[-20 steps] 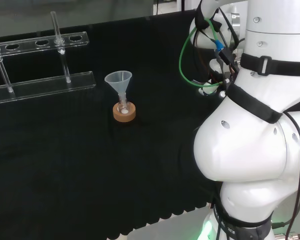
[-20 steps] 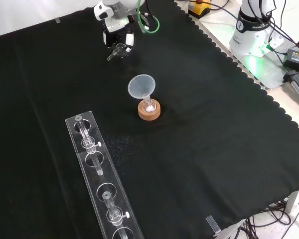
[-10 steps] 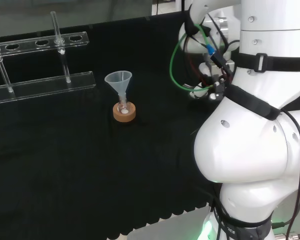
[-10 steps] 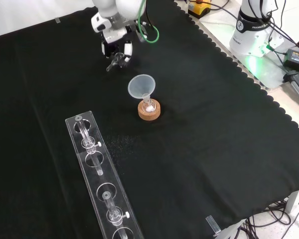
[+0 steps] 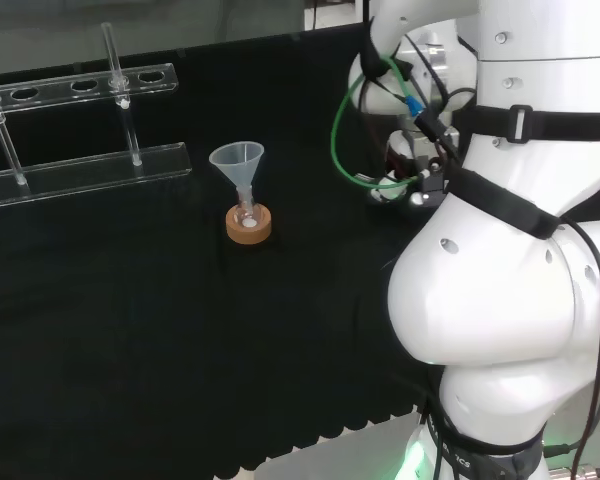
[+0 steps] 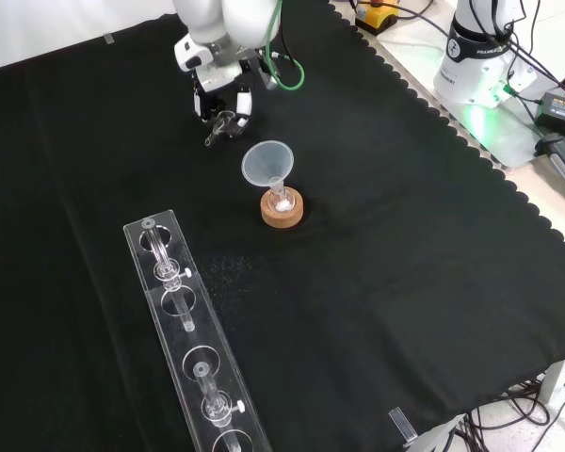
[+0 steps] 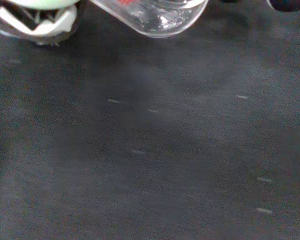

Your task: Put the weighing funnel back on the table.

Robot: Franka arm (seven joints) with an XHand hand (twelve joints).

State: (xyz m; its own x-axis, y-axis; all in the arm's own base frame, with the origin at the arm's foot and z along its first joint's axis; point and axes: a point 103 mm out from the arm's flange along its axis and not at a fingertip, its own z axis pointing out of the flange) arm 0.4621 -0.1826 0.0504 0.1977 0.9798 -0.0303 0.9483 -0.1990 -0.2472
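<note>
In the front view the hand (image 6: 217, 92) hangs low over the black cloth (image 6: 377, 245), just up and left of the big funnel. Its fingers are curled round the weighing funnel (image 6: 226, 125), a small clear piece whose short stem points down-left. In the wrist view the clear weighing funnel (image 7: 157, 15) sits close under the palm, beside a white fingertip (image 7: 35, 19), with bare cloth beneath. In the head view the hand (image 5: 412, 172) is partly hidden among cables and the arm's white links.
The funnel (image 6: 267, 164) (image 5: 237, 160) stands mouth up in a small flask on a cork ring (image 6: 282, 209) (image 5: 249, 225). A long clear tube rack (image 6: 193, 348) (image 5: 80, 165) lies near the front view's lower left. Cables and a base lie past the cloth's scalloped edge (image 6: 471, 155).
The hand, still holding the weighing funnel, has come down and nearer the big funnel in the front view, and shifted left in the head view. Funnel and rack have not moved.
</note>
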